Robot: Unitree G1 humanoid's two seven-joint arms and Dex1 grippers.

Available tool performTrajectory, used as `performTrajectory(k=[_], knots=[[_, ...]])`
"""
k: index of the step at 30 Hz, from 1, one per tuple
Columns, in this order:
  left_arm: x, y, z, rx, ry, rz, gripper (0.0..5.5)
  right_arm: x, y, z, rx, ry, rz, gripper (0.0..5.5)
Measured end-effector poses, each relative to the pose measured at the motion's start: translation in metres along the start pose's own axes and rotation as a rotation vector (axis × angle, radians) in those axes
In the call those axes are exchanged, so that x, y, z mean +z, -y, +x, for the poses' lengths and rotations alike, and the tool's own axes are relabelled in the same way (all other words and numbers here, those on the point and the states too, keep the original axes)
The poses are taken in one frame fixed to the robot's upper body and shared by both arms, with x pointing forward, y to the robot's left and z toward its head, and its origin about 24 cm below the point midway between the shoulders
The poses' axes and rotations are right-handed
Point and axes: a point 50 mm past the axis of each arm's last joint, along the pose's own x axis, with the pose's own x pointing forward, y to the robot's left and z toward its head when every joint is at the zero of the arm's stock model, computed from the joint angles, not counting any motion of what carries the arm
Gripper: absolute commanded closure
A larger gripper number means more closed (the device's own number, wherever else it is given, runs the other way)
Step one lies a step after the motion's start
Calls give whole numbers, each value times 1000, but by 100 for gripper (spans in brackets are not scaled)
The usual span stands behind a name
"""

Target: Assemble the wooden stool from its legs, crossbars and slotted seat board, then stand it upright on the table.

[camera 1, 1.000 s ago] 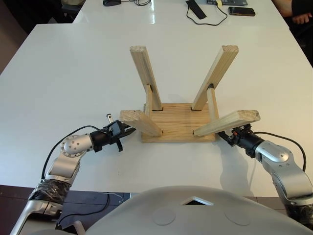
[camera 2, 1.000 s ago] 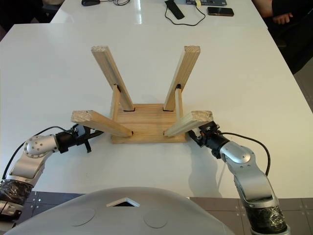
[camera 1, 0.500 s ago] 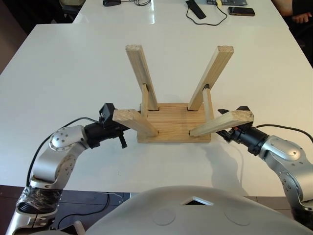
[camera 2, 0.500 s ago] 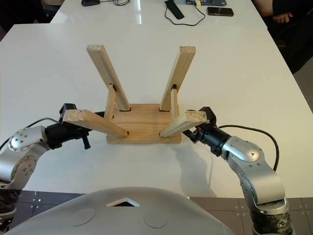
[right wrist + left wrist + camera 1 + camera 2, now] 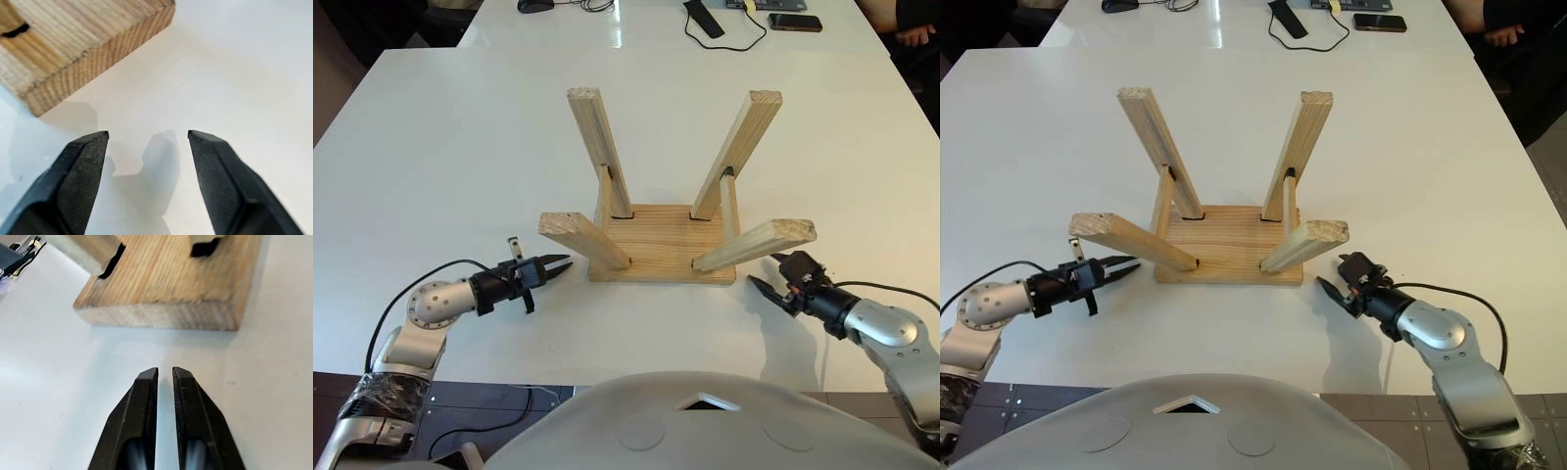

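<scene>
The wooden stool lies upside down, its slotted seat board (image 5: 661,245) flat on the white table (image 5: 460,147). Its legs splay upward: near left leg (image 5: 582,240), near right leg (image 5: 754,245), far left leg (image 5: 597,147), far right leg (image 5: 739,152). A thin crossbar (image 5: 605,191) joins the left pair, another crossbar (image 5: 734,201) the right pair. My left gripper (image 5: 556,262) hovers low, left of the board, shut on nothing; in its wrist view the left gripper (image 5: 165,372) points at the board's edge (image 5: 161,316). My right gripper (image 5: 773,276) stands open, right of the board corner (image 5: 73,44), empty.
At the table's far edge lie a black mouse (image 5: 536,5), a black strap with cable (image 5: 705,20) and a phone (image 5: 795,22). Bare white tabletop surrounds the stool on all sides. The table's near edge runs just behind both grippers.
Both grippers were low beside the near legs half a second ago; they have pulled back toward me and stayed low to the table. The stool rests on its seat board.
</scene>
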Motion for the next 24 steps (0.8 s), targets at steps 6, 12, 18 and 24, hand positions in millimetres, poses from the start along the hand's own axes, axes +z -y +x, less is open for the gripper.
performTrajectory(k=[6,12,18,24], knots=[[9,20,-3,-82,35,-175,494,5,-20,3,26,16,54,253],[35,-8,-9,15,140,-306,494,19,-11,-10,-9,77,176,253],[53,-18,-17,29,181,-382,494,45,6,-31,-43,190,167,253],[70,-35,-25,47,241,-421,494,62,17,-46,-32,241,124,253]])
